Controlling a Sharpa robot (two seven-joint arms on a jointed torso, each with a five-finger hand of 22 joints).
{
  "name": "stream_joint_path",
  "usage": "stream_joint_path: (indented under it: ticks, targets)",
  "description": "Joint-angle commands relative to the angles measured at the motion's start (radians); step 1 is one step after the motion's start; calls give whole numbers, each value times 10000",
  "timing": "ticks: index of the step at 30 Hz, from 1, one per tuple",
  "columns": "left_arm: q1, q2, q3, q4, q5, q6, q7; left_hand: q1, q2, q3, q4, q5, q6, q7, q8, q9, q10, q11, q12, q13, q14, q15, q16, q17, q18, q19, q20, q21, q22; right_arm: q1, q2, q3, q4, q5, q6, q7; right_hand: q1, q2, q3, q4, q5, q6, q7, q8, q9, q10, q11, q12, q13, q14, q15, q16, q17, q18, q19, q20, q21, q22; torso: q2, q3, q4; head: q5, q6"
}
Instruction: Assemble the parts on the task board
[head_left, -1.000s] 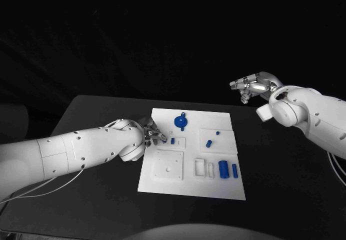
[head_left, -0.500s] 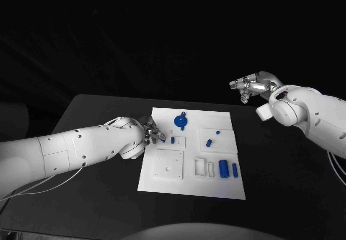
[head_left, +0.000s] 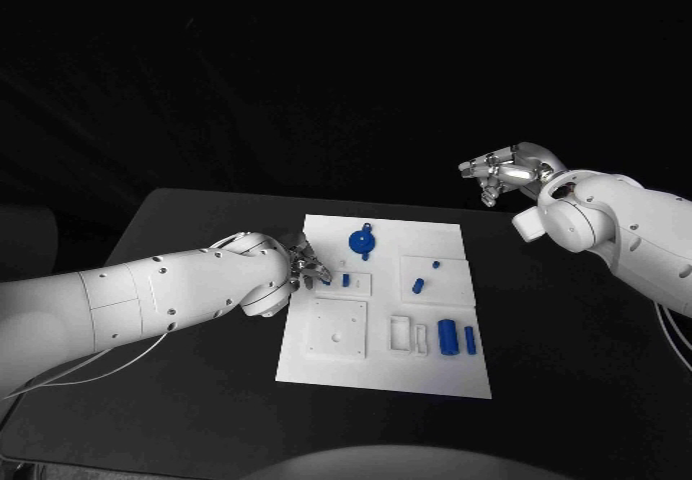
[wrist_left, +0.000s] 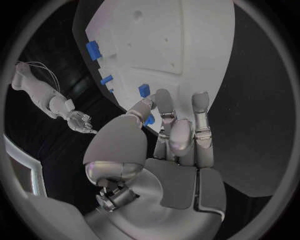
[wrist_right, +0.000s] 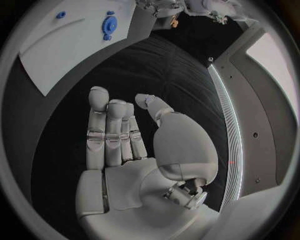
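We see the task board (head_left: 378, 340) mid-table (head_left: 188, 220). Round part (head_left: 361, 241) sits at its far edge, two cylinder parts (head_left: 457, 339) side by side near the front right corner. Left hand (head_left: 304, 268) is over the board's left edge, beside a small part (head_left: 345, 281). Right hand (head_left: 503, 173) is raised beyond the table's far right corner, well apart from the board.

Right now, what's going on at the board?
The left hand is down at the left edge of the white task board, fingertips close to a small blue part; whether it holds anything can't be told. The right hand hangs open off to the board's right, holding nothing. A round blue part and two blue cylinders lie on the board.
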Motion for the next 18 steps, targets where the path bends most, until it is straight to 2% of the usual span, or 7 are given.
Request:
stream_joint_path:
  ticks: [1, 14, 18]
  targets:
    - [-3, 37, -4, 5, 26, 316, -86, -19, 69, 80, -68, 6, 2111, -1151, 66, 408, 415, -162, 31, -17, 51, 9, 20, -10, 154, -33, 20, 42, 177, -5, 6, 5, 2, -30, 157, 48, 34, 44, 42, 11, -1, 81, -2, 11, -10, -25, -8, 40, -6, -33, -4, -21, -17, 154, 379, 56, -58, 5, 2, -2, -2, -7, 0]
    - [-3, 29, -5, -7, 58, 527, -144, -142, 102, 28, -8, -34, 2180, -1158, 115, 475, 418, -109, 88, -48, 57, 21, 24, 6, 179, -59, 62, 43, 177, -5, 3, 5, -3, -28, 209, 36, 47, 55, 107, -1, -26, 85, 1, 11, -10, -18, -8, 46, -2, -29, -4, -17, -14, 152, 380, 56, -27, 19, 2, -4, 6, 1, -10]
    - [-3, 40, -4, -23, 57, 539, -117, -137, 144, -57, 90, -139, 2226, -1169, 148, 660, 418, -86, 191, -327, 56, 36, 34, 16, 206, -61, 100, 49, 173, -7, 17, 5, -22, -29, 219, 40, 41, 43, 213, -28, -27, 87, 3, 10, -11, -22, -4, 40, -5, -30, -3, -14, -11, 154, 378, 54, -9, 36, 6, -5, 2, 3, -17]
